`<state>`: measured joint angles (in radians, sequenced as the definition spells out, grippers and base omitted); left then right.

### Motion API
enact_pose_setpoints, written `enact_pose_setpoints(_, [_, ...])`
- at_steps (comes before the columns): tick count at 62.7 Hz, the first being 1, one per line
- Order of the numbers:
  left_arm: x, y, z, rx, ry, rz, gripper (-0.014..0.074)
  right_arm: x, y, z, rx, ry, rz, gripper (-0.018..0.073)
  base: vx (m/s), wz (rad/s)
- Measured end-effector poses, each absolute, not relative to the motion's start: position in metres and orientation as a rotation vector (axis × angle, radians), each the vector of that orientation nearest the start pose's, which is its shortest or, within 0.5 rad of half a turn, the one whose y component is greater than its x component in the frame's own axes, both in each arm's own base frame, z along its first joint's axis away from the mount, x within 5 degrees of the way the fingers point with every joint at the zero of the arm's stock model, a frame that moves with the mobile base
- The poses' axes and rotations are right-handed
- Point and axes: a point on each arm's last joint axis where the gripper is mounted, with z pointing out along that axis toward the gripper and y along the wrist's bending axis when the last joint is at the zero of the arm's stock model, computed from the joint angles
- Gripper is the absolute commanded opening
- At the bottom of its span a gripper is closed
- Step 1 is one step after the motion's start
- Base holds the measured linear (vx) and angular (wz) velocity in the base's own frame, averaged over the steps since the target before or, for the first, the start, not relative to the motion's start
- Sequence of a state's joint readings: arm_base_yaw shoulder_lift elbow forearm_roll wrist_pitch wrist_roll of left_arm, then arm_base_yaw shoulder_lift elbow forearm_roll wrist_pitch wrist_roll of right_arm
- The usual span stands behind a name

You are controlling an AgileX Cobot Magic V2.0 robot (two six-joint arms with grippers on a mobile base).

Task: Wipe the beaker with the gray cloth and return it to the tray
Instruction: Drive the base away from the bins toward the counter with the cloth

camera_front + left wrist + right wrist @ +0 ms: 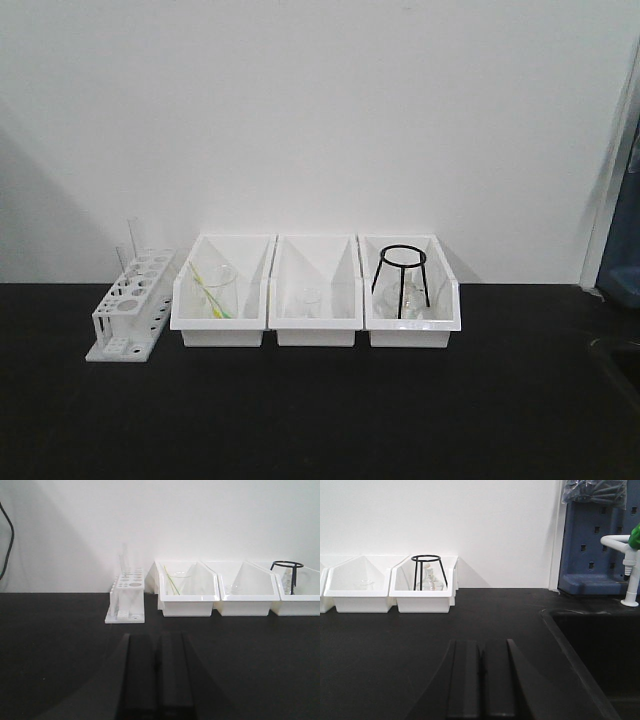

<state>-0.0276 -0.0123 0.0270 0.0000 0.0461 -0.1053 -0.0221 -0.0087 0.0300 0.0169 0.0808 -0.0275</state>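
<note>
Left gripper [156, 647], right gripper [480, 650] sat low over black counter [320, 420], fingers clenched on nothing. Parked, I judged: I saw white bins [315, 335] and a test tube rack, but no gray cloth.

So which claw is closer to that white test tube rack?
Left. The left claw faces the test tube rack, which stands ahead, slightly to its left. The right claw sits further along the counter, beside the sink; its camera misses the rack entirely.

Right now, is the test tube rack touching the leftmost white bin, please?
Apart. The left wrist view shows bare counter between the test tube rack and the leftmost white bin.
</note>
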Motion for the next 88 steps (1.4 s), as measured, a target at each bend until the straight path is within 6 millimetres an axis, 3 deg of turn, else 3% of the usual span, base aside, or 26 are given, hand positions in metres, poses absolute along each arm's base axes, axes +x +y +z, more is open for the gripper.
enact_pose_setpoints(88, [0.0566,-0.0016,0.2005,-0.06,1.544,-0.105,-0.0006,0.057,-0.0011,0.1962,0.008,1.586,-0.025,-0.0011,-0.32,0.04])
